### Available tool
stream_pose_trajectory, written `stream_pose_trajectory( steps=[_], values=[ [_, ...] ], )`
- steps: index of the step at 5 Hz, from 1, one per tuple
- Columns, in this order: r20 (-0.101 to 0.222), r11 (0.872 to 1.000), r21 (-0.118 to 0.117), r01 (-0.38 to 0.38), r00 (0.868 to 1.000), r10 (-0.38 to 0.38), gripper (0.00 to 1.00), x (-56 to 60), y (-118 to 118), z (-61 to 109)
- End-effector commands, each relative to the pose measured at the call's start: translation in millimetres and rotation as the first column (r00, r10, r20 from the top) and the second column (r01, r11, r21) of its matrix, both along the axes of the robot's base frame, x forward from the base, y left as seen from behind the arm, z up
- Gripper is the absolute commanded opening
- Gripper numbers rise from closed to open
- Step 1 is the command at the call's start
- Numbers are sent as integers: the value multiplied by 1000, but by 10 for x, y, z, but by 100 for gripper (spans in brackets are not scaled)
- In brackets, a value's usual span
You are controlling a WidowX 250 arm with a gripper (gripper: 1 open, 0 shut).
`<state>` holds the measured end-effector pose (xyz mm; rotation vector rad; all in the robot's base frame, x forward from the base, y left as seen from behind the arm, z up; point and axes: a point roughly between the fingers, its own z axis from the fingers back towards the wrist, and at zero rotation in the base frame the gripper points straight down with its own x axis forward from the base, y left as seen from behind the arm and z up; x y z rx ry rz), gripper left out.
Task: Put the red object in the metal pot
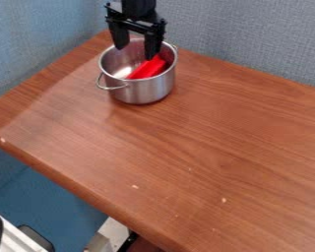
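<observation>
The metal pot (pixel 137 77) stands at the back left of the wooden table, shiny steel with a loop handle facing the front left. The red object (pixel 151 67) lies inside it, leaning against the pot's right inner wall. My gripper (pixel 135 42) hangs just above the pot's far rim, its black fingers spread open and nothing between them. It is clear of the red object.
The wooden table (pixel 187 148) stretches forward and right from the pot, with its left edge (pixel 35 94) and front edge close by. A blue-grey wall (pixel 239 34) rises right behind the pot.
</observation>
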<state>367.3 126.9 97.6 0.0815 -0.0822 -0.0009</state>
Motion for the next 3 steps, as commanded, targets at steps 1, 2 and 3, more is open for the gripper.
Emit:
stream_pose_trajectory(
  steps=[1,2,3],
  values=[
    [102,1000,29,0,995,-3,100,28,71,422],
    [88,1000,17,14,996,-15,100,4,74,422],
    [75,1000,5,29,997,-30,100,-25,73,429]
  ],
)
